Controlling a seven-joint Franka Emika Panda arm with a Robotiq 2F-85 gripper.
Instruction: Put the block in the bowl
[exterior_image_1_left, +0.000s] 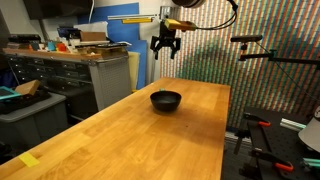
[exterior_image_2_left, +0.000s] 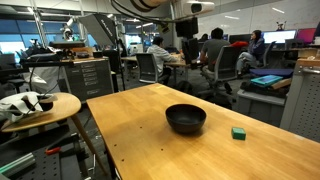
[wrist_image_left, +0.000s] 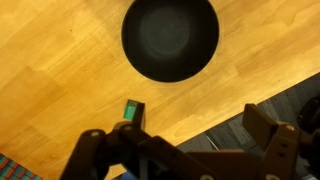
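Observation:
The black bowl (exterior_image_1_left: 166, 100) stands empty on the wooden table (exterior_image_1_left: 120, 135), and shows in both exterior views (exterior_image_2_left: 186, 119). A small green block (exterior_image_2_left: 238, 132) lies on the table beside the bowl, near the table's edge. I can just make the block out in the exterior view where the gripper shows. My gripper (exterior_image_1_left: 165, 45) hangs high above the bowl, open and empty. In the wrist view the bowl (wrist_image_left: 170, 38) is at the top and the block (wrist_image_left: 131, 110) lies close to my left finger; the gripper (wrist_image_left: 180, 135) is spread wide.
A table edge runs close to the block, with dark floor (wrist_image_left: 290, 100) beyond it. A workbench with drawers (exterior_image_1_left: 70, 65) and a camera stand (exterior_image_1_left: 262, 50) flank the table. A round side table (exterior_image_2_left: 40, 105) holds white objects. Yellow tape (exterior_image_1_left: 28, 160) marks the table.

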